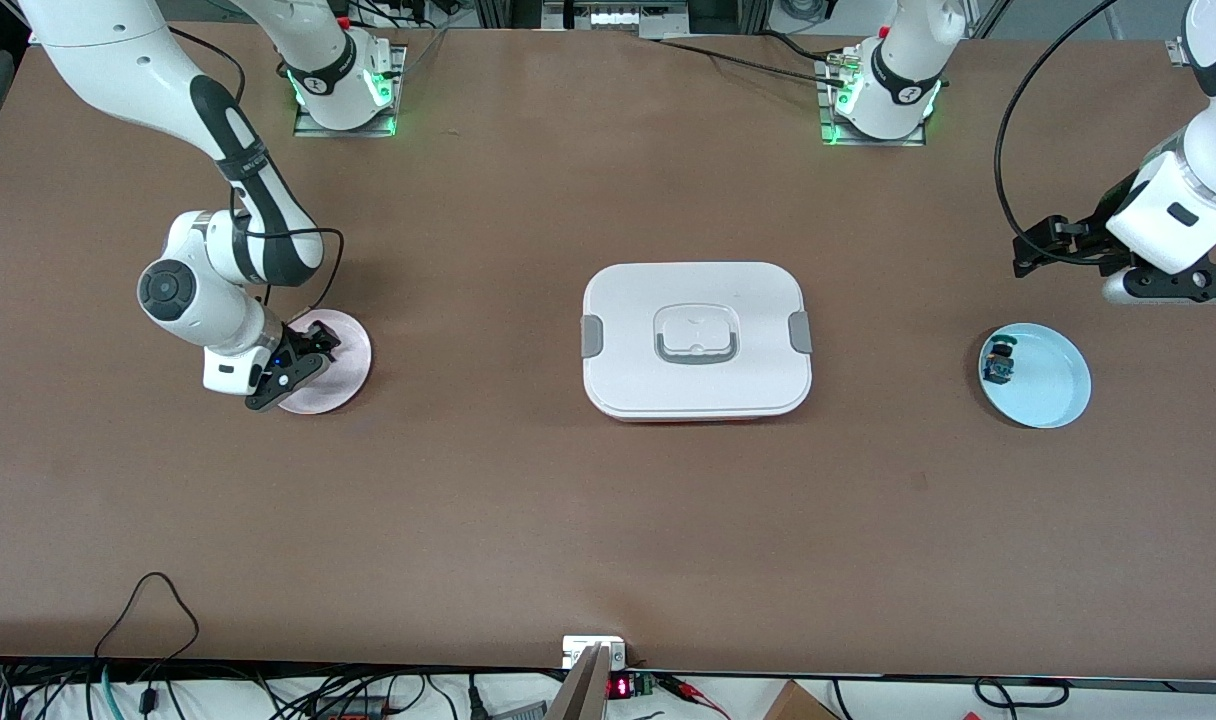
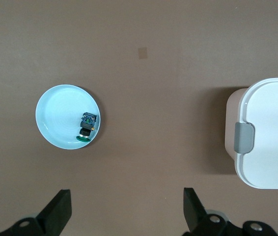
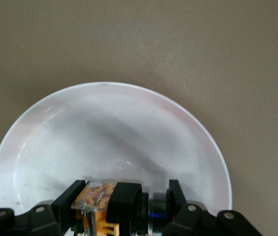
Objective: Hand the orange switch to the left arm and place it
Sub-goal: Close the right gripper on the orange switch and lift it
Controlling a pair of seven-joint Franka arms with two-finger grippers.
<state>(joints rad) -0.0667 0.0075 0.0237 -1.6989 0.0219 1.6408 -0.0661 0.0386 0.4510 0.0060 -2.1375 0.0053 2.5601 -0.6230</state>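
My right gripper (image 1: 290,372) is down in the pink plate (image 1: 340,352), at the right arm's end of the table. In the right wrist view the right gripper (image 3: 124,206) is shut on the orange switch (image 3: 98,204), one finger at each end, low in the plate (image 3: 109,128). In the front view the gripper hides the switch. The white box (image 1: 696,340) stands mid-table; its clip end shows in the left wrist view (image 2: 269,132). My left gripper (image 1: 1168,290) hangs open and empty, high over the table near the blue plate (image 1: 1053,385); its fingertips (image 2: 60,209) stand wide apart.
The blue plate (image 2: 58,113), at the left arm's end, holds a small blue-and-green component (image 1: 998,362), seen also in the left wrist view (image 2: 86,126). Cables and a small display line the table edge nearest the front camera (image 1: 608,665).
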